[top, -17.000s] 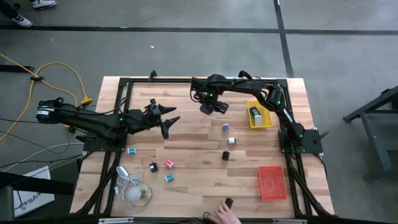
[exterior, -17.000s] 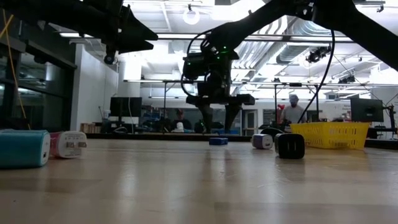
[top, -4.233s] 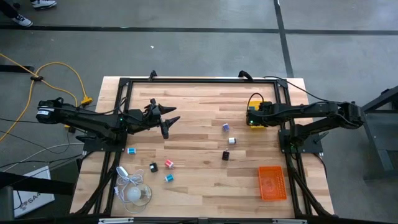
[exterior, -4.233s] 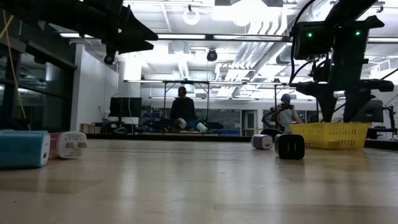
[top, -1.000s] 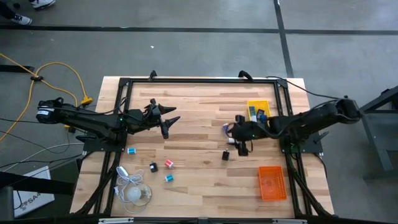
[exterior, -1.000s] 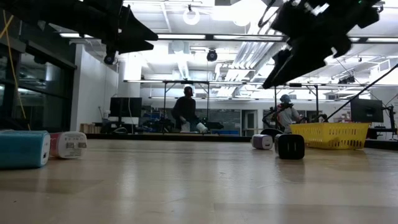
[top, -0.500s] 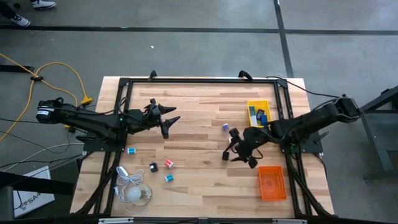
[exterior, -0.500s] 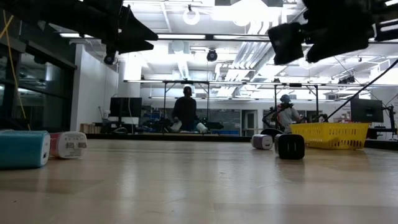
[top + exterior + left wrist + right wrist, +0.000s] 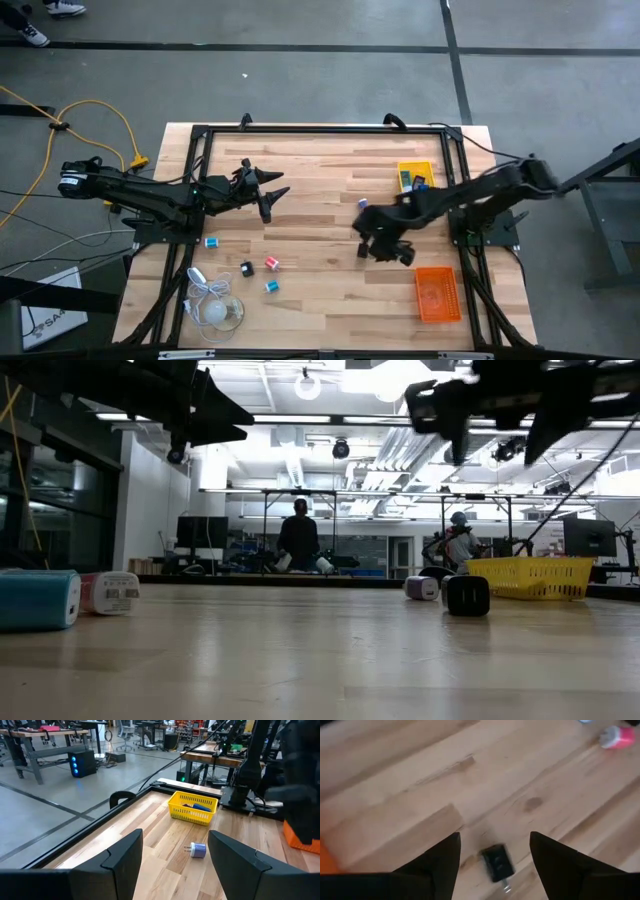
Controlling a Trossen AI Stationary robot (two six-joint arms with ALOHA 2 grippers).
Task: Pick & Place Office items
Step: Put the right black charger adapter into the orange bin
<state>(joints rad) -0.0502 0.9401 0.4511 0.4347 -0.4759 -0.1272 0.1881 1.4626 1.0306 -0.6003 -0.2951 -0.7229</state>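
Note:
The office items are small plug-like pieces on the wooden table. A black one (image 9: 496, 863) lies below my right gripper (image 9: 494, 836), which hangs above it, open and tipped down, holding nothing. In the high view this gripper (image 9: 385, 248) is right of centre. A purple piece (image 9: 198, 850) lies near the yellow tray (image 9: 416, 183). Blue (image 9: 211, 242), black (image 9: 246, 268), pink (image 9: 271, 263) and teal (image 9: 271, 286) pieces lie at the near left. My left gripper (image 9: 275, 198) waits open and level at the left.
The yellow tray holds some blue pieces. An orange tray (image 9: 437, 293) lies at the near right. A white bulb-like thing with a coiled cord (image 9: 215, 308) sits at the near left corner. Black frame rails (image 9: 320, 128) border the table. People stand in the room behind.
My right gripper has swung from beside the purple and white pieces toward the table's near edge, over the black piece. It has turned somewhat and still points steeply down. Its fingers stay apart.

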